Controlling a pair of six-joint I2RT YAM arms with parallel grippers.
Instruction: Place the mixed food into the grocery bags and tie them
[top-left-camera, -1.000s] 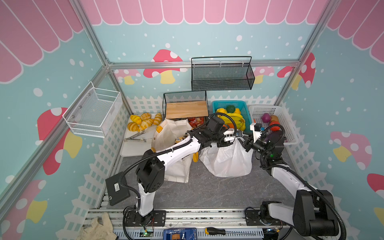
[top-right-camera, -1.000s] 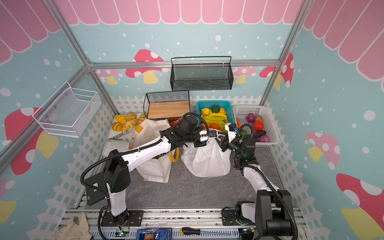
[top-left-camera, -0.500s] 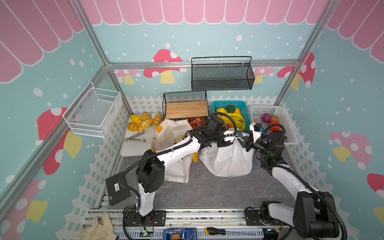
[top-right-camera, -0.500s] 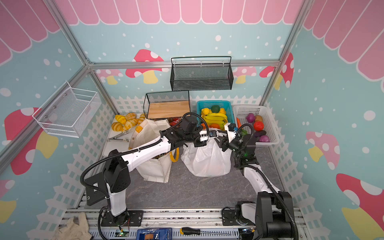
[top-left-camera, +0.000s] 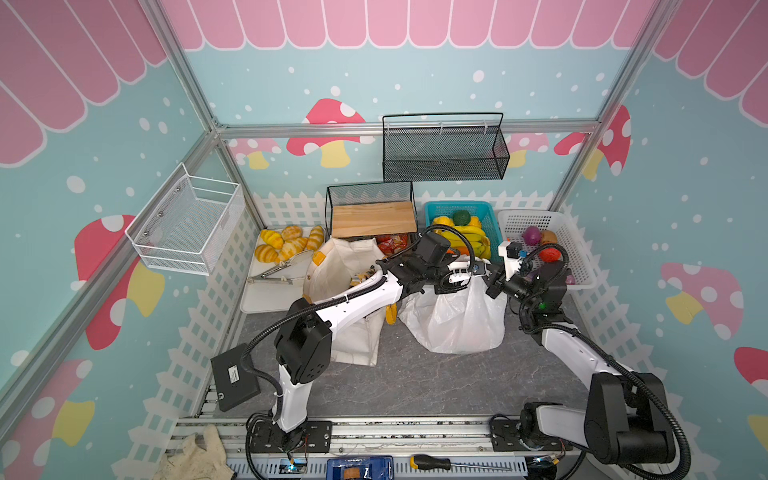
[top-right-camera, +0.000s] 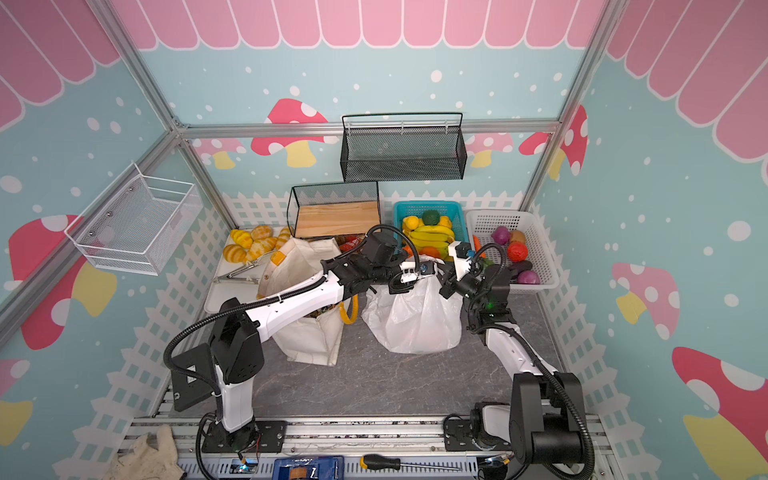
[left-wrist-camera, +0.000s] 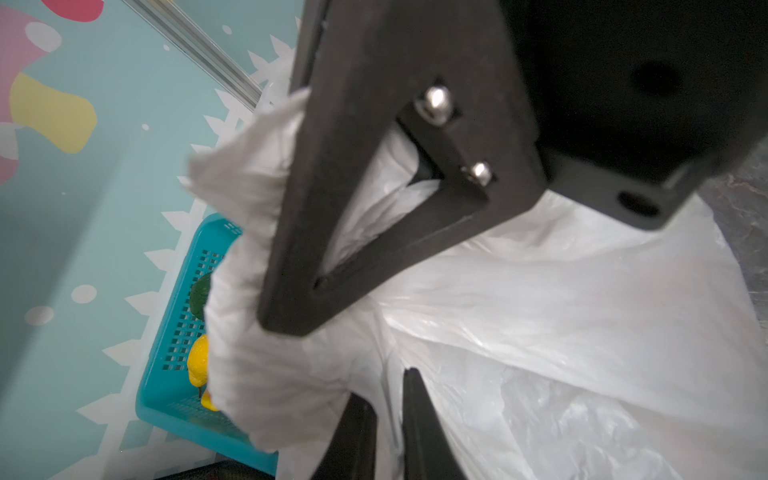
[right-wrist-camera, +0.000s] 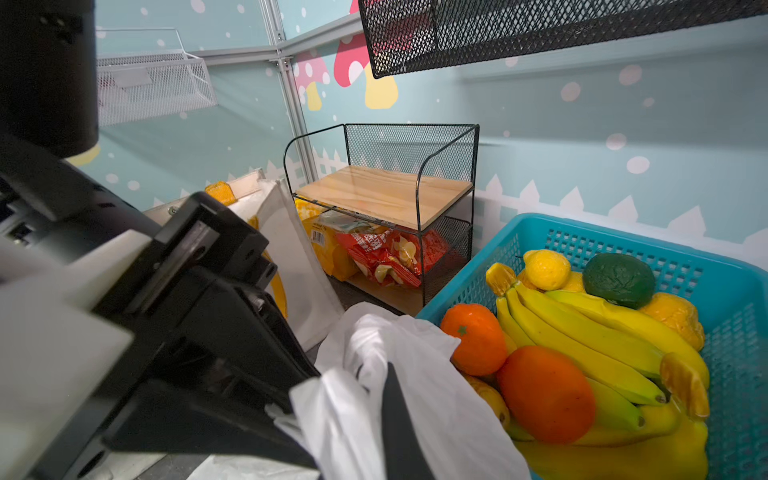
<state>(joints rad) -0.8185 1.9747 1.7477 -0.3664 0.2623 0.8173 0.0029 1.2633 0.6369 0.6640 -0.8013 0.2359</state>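
The white plastic bag (top-left-camera: 457, 320) (top-right-camera: 415, 320) stands bulging in the middle of the floor, its top gathered upward. Both grippers meet at that gathered top. My left gripper (top-left-camera: 473, 270) (left-wrist-camera: 384, 384) has its jaws a narrow gap apart, with a fold of the plastic lying between them. My right gripper (top-left-camera: 491, 279) (right-wrist-camera: 376, 374) is shut on a bunched handle of the bag, and plastic hides one of its fingers. The cream canvas tote (top-left-camera: 345, 266) (top-right-camera: 299, 266) stands open to the left, under the left arm. Some of the mixed food shows inside the tote.
A blue basket (top-left-camera: 457, 206) of bananas and oranges sits right behind the bag, with a white basket (top-left-camera: 582, 266) of vegetables beside it. A wire rack (top-left-camera: 374, 218) holds red snack packets (right-wrist-camera: 382, 257). Bread rolls and tongs lie on a white tray (top-left-camera: 266, 297).
The right gripper has closed on the bag's handle. The left jaws, shut before, have parted slightly. Both arms stay at the bag's top.
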